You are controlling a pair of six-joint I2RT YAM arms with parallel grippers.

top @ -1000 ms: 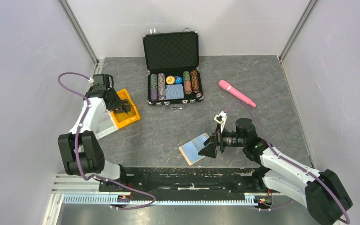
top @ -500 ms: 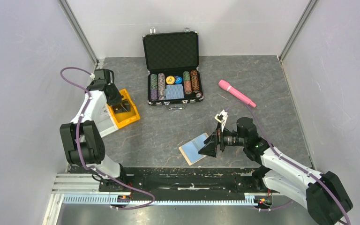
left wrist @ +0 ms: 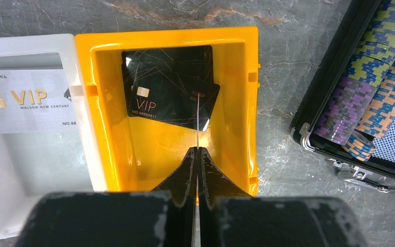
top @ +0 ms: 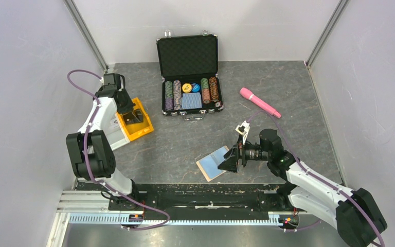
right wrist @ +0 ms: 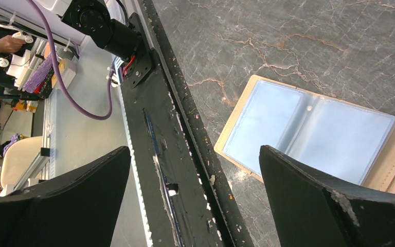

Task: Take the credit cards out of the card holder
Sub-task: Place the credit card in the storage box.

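Presently on record: card holder (top: 213,162), tan, lying open and flat at the centre of the table (top: 185,139), close to its near edge. Its clear sleeves show no card in the right wrist view.

Right gripper (top: 231,160): just right of the holder, jaws spread wide, grasping nothing.

Left gripper (left wrist: 197,154): far left, poised above the yellow bin (left wrist: 236,103), jaws pinched together on a thin pale sliver that reads as a credit card (left wrist: 198,123) seen edge-on.

Yellow bin, contents: black VIP cards (left wrist: 169,92), overlapping.

White bin (left wrist: 31,164), touching the yellow one: one white VIP card (left wrist: 25,100).

Further off: poker-chip case (top: 189,77), open, far centre; pink tool (top: 259,102), far right.

Step in hand, by judgement: depositing a drawn card, likely the last one.

Next move calls for parting the left jaws squarely over the yellow bin, so the card drops inside its walls rather than catching on the rim.
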